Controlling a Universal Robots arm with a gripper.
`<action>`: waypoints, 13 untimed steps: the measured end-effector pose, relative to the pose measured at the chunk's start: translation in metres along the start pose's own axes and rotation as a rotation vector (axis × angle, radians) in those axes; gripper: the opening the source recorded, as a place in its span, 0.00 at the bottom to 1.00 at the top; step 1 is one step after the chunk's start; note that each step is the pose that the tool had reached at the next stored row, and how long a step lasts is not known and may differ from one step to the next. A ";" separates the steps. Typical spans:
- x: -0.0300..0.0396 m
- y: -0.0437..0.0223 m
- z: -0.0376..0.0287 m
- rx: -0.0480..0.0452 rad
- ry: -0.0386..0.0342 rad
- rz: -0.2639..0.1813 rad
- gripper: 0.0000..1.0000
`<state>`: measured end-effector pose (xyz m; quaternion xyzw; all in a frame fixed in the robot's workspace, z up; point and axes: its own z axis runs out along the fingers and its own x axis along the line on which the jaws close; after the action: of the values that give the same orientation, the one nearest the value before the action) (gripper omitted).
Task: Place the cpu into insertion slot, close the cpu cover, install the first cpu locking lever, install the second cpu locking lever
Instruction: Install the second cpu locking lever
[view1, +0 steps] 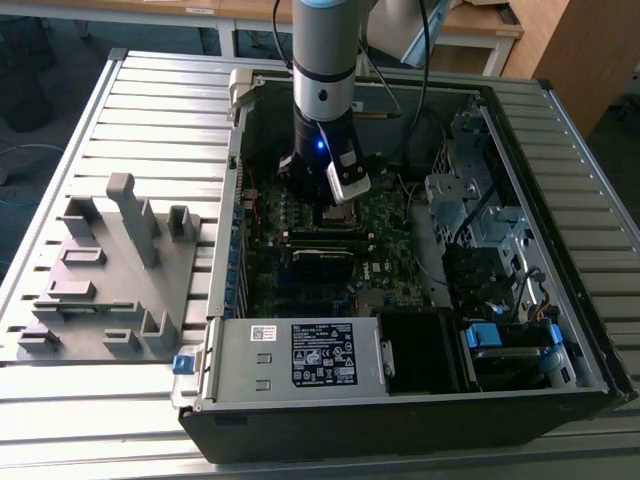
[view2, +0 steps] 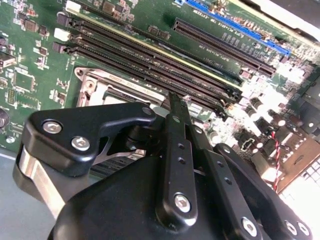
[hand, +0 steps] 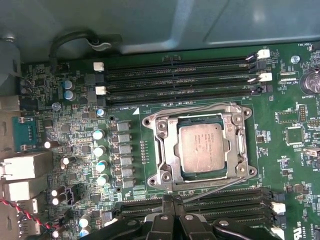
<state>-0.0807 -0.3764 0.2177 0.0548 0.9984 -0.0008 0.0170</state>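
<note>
The cpu (hand: 201, 148) sits flat in the insertion slot (hand: 170, 150), its dull metal top showing through the square opening of the cpu cover (hand: 235, 145), which lies down over it; so placing the chip and closing the frame look done. The locking levers are harder to judge: thin wire rods run along the socket's edges in the first wrist view, one slanting off the near corner, and whether either is latched I cannot tell, so that part seems still open. The end effector (hand: 170, 200) hangs just beside the socket's edge, empty, its fingers drawn close together with only a slim gap. Room is tight: long black memory slots (hand: 180, 75) flank the socket on two sides, and a row of capacitors (hand: 100, 150) stands on a third. In the exterior view the arm (view1: 323, 60) reaches down into the open computer case (view1: 400, 400), whose walls fence the board all round; the case rests on a slatted desk (view1: 150, 100), with a grey fixture (view1: 110, 270) well apart on the exterior view's left.
</note>
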 end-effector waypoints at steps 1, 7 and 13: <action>-0.0001 -0.0005 0.0000 -0.0028 0.0003 0.000 0.10; 0.0012 -0.0036 0.0035 -0.0126 0.0009 -0.003 0.10; 0.0066 -0.0044 0.0083 -0.0136 0.0010 -0.004 0.10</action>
<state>-0.0875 -0.3801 0.2092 0.0526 0.9985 0.0060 0.0169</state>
